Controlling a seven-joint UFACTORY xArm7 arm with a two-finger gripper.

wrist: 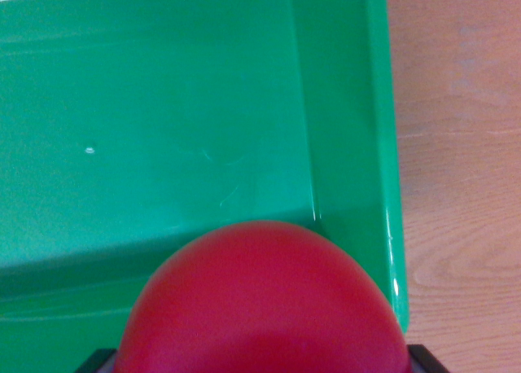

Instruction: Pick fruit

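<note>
Smooth round red fruit (264,304) fills near centre of wrist view, directly over near right corner of glossy green plastic bin (163,104). Pale wooden tabletop (460,145) to the right. Dark gripper (260,365) corners only just visible at bottom edge; closed on the fruit, holding it. Likely rigid, light, slick-skinned. Best held across widest part, moderate squeeze to avoid slipping or bruising.
</note>
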